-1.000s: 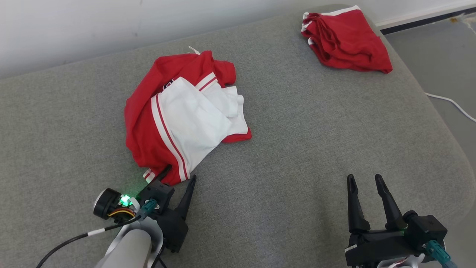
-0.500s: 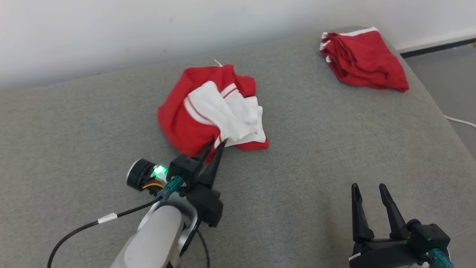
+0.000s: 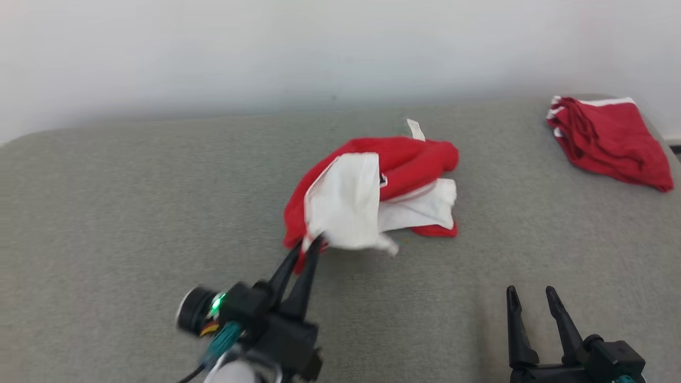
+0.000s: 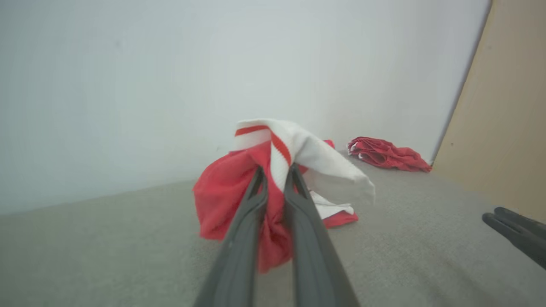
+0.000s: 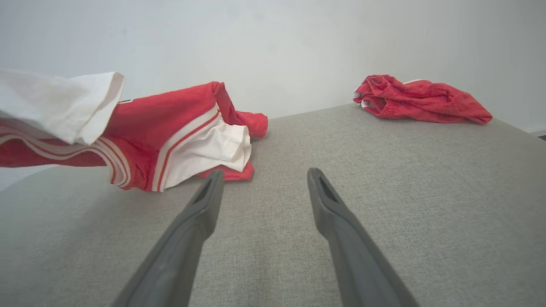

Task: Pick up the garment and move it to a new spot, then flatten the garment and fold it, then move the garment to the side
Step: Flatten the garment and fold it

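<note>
left gripper (image 3: 311, 246) pinched on near edge of red-and-white garment (image 3: 367, 197) | garment bunched mid grey cushion (image 3: 133, 213) | right gripper (image 3: 530, 291) spread, empty, near right | red garment (image 3: 612, 141) far right

**No legible writing**

Nothing can be read. The crumpled red-and-white fabric garment (image 3: 372, 181) carries a small white cloth tag (image 3: 415, 129) at its far edge, blank or too blurred to tell, and a tiny dark printed mark (image 3: 382, 181) beside the white panel (too small to make out in the head view).
</note>
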Controlling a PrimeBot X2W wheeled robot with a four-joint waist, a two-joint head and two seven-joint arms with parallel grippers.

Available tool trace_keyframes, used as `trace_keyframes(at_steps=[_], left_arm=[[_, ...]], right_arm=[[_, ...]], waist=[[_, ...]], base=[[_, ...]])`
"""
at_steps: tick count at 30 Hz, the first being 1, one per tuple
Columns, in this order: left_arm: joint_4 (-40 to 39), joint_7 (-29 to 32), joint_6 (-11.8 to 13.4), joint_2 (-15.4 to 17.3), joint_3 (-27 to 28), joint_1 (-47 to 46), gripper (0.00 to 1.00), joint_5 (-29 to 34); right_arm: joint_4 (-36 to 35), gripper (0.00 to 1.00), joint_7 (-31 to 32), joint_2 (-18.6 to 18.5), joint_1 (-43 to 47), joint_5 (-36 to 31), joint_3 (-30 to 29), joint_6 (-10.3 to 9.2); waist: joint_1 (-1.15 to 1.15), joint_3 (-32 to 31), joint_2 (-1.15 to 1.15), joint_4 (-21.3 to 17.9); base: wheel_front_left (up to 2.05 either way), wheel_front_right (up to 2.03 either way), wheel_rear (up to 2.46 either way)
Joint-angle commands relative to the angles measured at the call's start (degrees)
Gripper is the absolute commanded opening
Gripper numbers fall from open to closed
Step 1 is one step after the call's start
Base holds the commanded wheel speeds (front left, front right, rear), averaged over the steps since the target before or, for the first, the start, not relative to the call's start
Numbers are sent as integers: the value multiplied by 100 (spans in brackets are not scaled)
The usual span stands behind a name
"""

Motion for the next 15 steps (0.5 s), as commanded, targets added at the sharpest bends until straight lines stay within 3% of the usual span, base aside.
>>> trace_keyframes(at_steps=[1, 9, 15], left_arm=[[-90, -18, 52, 77, 55, 218, 0, -39], [-476, -18, 417, 542, 665, 1591, 0, -376], [-733, -19, 523, 780, 1046, 1944, 0, -435]], right_arm=[[-6, 100, 1, 5, 59, -21, 4, -15], [9, 100, 1, 6, 127, -13, 28, -15], [27, 100, 1, -35, 163, 4, 25, -15]], waist=[[1, -265, 0, 382], [1, -348, 0, 508], [1, -363, 0, 409]], base=[[0, 0, 0], [0, 0, 0], [0, 0, 0]])
